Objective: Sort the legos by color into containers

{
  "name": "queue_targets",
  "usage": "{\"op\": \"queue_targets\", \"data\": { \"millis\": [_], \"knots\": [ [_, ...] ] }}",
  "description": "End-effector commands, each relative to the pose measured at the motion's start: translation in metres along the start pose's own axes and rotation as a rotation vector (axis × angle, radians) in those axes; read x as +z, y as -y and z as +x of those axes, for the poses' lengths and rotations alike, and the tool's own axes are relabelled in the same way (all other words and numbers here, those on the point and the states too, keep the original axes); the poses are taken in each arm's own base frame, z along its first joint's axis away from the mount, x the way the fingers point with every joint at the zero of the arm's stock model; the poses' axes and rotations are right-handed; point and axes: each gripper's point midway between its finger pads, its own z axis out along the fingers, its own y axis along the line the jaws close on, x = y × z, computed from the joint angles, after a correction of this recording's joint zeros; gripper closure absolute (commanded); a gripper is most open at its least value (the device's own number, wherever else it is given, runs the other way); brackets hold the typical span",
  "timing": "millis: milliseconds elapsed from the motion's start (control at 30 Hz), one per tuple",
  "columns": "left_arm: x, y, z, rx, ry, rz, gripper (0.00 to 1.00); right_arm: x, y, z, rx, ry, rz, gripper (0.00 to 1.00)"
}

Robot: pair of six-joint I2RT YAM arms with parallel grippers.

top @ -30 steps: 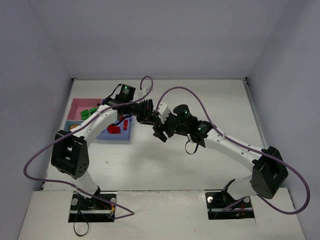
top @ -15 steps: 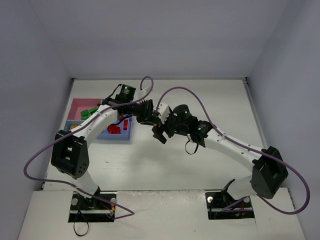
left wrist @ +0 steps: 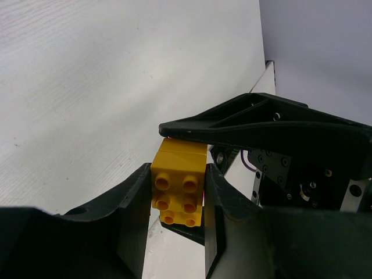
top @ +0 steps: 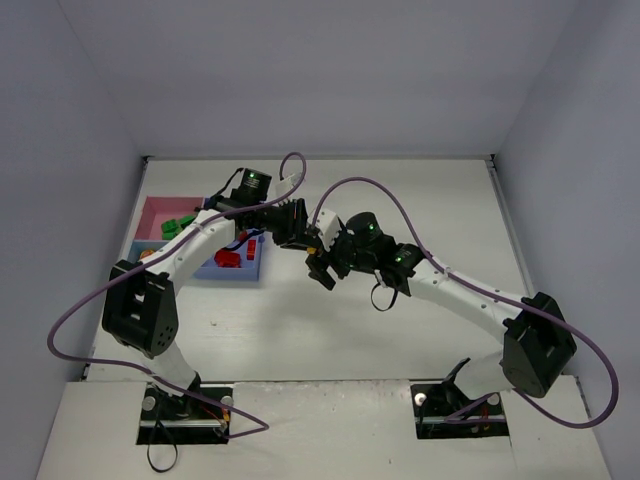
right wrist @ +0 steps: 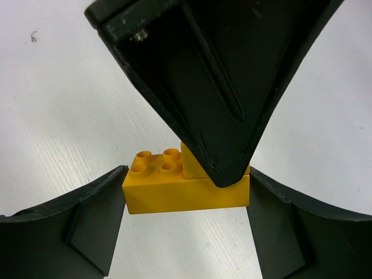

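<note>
The left pincer (left wrist: 176, 195) is closed narrow on a yellow brick (left wrist: 178, 174), with one finger on each long side. The right pincer (right wrist: 186, 200) comes at it crosswise and stands wider. Its fingers meet the brick's two short ends, so both pincers have hold of the one brick. It hangs over the table (top: 420, 200), just right of the blue tray (top: 236, 276).

Since a second ago the right pincer has hardly moved in the top view. The left arm (top: 190, 245) has not shifted, and the legos in the trays lie as they did.

From above only a small patch of the brick can be seen, because the two black pincer heads cover most of it. In the right wrist view the left pincer's fingers hide the brick's upper right part. In the left wrist view the right pincer's dark body fills the lower right.

The left arm crosses the blue tray and hides part of it. Red legos (top: 228, 259) show in that tray, and green legos (top: 178, 224) lie in the pink tray (top: 155, 210) behind it. Left of the arm an orange piece shows in the blue tray.

The table is white with a faint grain, boxed in by plain pale walls (top: 320, 80) on three sides. Purple cables (top: 380, 186) loop over both arms.
</note>
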Motion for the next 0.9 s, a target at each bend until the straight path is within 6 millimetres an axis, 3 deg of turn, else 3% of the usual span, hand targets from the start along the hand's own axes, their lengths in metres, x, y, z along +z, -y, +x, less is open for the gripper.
{"op": "queue_targets", "data": {
  "millis": [0, 367, 600, 700, 867],
  "knots": [
    [-0.017, 0.035, -0.016, 0.092, 0.076, 0.063, 1.0, -0.006, 0.003, -0.022, -0.016, 0.07, 0.027, 0.27],
    [-0.014, 0.037, -0.01, 0.089, 0.055, 0.078, 1.0, -0.007, 0.01, -0.029, -0.031, 0.086, 0.057, 0.22],
    [-0.013, 0.039, -0.009, 0.088, 0.049, 0.087, 1.0, -0.008, 0.009, -0.032, -0.03, 0.099, 0.052, 0.29],
    [-0.014, 0.038, -0.008, 0.085, 0.049, 0.086, 1.0, -0.008, 0.009, -0.033, -0.031, 0.102, 0.05, 0.44],
    [-0.016, 0.039, -0.008, 0.088, 0.05, 0.084, 1.0, -0.01, 0.009, -0.027, -0.03, 0.095, 0.058, 0.85]
  ]
}}
